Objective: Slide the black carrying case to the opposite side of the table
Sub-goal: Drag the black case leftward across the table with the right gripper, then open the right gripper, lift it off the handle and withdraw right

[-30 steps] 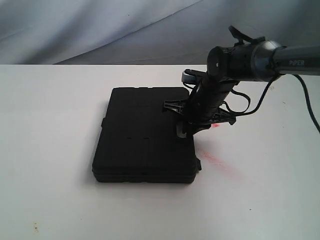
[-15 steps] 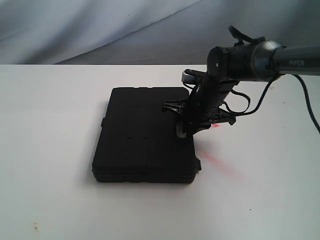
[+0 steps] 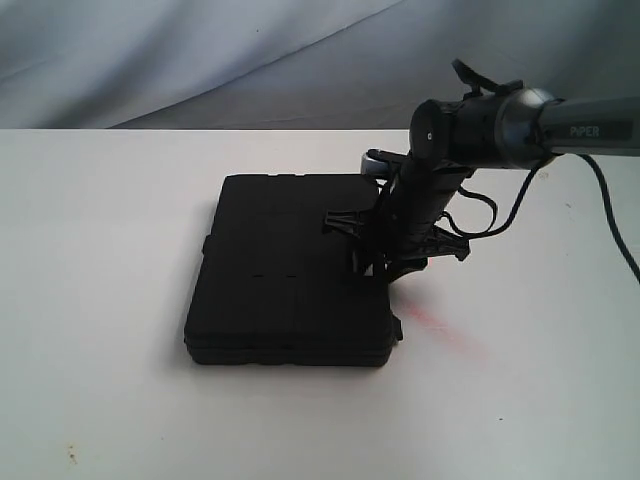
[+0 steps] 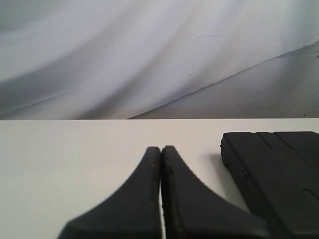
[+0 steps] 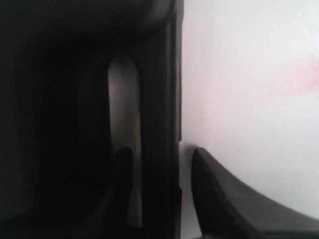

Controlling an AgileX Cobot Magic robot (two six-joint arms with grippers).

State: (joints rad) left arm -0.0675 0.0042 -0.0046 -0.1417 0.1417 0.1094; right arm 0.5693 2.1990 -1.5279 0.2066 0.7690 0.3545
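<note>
Right claw (image 3: 372, 268) straddles the case (image 3: 285, 270) handle bar, fingers parted (left claw (image 4: 160, 164) clenched, beside case).

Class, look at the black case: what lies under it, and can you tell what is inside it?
The case lies flat on the white table, nothing else visibly beneath. Its lid is closed, so the inside is hidden. The right gripper straddles its handle edge.

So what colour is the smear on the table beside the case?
Faint red smear, clearest in the exterior view.

The flat black case (image 3: 285, 270) with rounded corners lies closed near the middle of the white table (image 3: 100, 300), beside a faint red smear.
</note>
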